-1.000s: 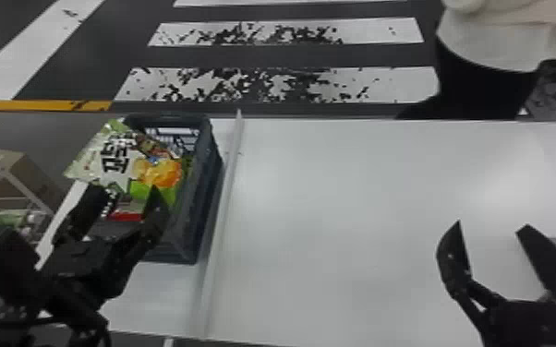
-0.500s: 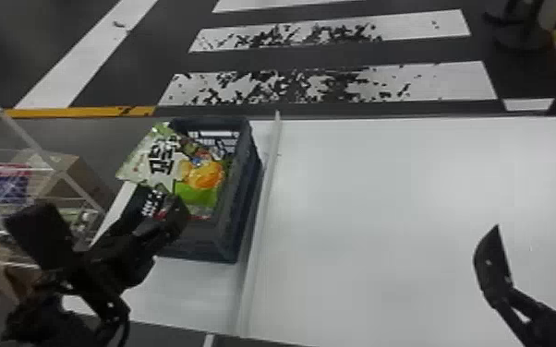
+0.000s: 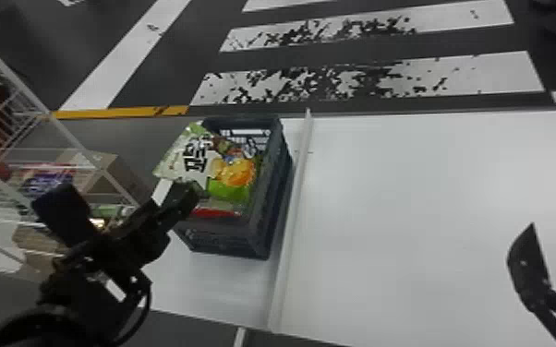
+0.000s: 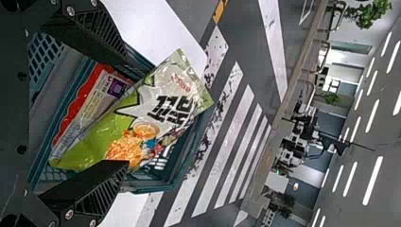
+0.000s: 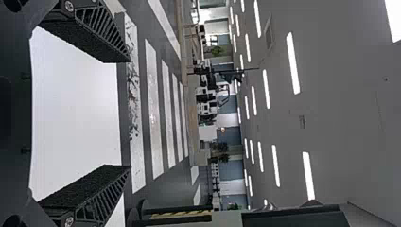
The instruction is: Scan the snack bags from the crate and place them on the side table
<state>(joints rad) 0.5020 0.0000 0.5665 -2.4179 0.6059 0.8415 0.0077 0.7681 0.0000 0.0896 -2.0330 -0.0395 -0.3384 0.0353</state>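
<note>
Striped floor (image 3: 475,76) above, white table (image 3: 429,207) below.
At lower left, the left gripper (image 3: 122,196) keeps nothing between its wide-open fingers; left of centre, the green snack bag (image 3: 194,161) lies tilted in the dark crate (image 3: 274,221), beside a red bag (image 3: 217,213); at lower right, the right gripper (image 3: 528,267) is widely open too, empty.

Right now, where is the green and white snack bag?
The snack bag lies partly in the crate, toward the head view's left, just beyond the left gripper, one end past the rim.
</note>
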